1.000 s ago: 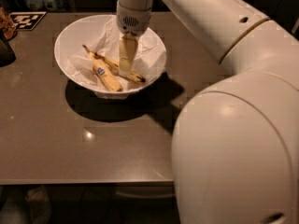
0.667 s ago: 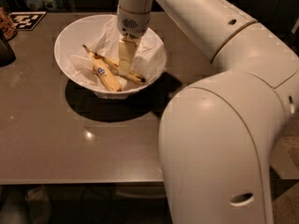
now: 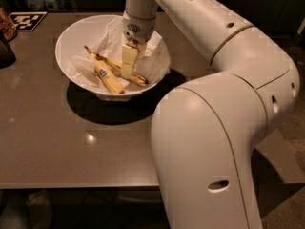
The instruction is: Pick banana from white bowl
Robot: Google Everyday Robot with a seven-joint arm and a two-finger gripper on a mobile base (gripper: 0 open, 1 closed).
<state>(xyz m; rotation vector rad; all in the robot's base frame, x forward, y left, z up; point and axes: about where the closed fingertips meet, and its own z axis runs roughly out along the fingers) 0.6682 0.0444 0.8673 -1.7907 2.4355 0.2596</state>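
The white bowl (image 3: 71, 32), wide and lined with crumpled white paper, stands on the brown table at the upper left. Two bananas lie in it. The banana (image 3: 110, 63) is long, slim and speckled, and runs from upper left to lower right. A shorter, thicker banana (image 3: 109, 81) with a small blue sticker lies just in front of it. My gripper (image 3: 127, 73) points straight down into the bowl and sits on the slim banana's middle part, hiding that stretch of it.
My arm's large white elbow (image 3: 209, 142) fills the right foreground and hides the table's right side. A dark object (image 3: 5, 51) sits at the left edge, and a black-and-white marker tag (image 3: 28, 19) lies at the far left corner. The table's front edge (image 3: 71, 185) runs along the bottom.
The gripper has stayed down in the bowl over the slim banana. The arm's elbow has swung left and farther from the camera. The bananas have not moved.
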